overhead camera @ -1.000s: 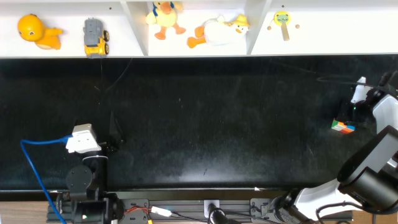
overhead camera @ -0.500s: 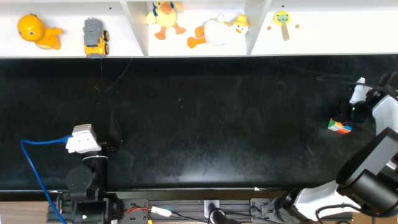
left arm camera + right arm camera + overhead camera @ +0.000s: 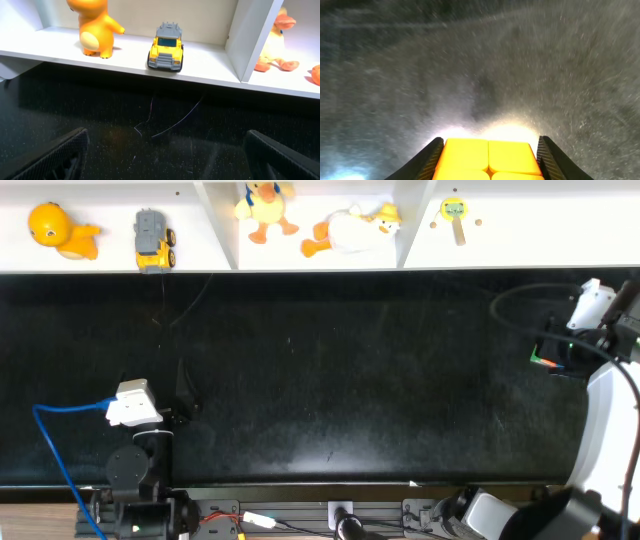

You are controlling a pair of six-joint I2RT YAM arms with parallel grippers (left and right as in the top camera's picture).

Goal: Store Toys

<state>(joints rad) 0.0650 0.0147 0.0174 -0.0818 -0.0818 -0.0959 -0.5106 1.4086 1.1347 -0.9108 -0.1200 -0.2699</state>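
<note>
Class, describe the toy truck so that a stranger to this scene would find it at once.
Look to the white shelf along the far edge of the black table, then its leftmost compartment. Two toys stand there: an orange figure and, nearer the divider, the toy truck. It alone has wheels, and its body is yellow and grey.

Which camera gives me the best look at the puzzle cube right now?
Right wrist view: the puzzle cube shows its yellow face close up, clamped between the right gripper's fingers. The top view gives just a small multicoloured sliver of it near the right edge of the table, mostly hidden by the arm.
</note>
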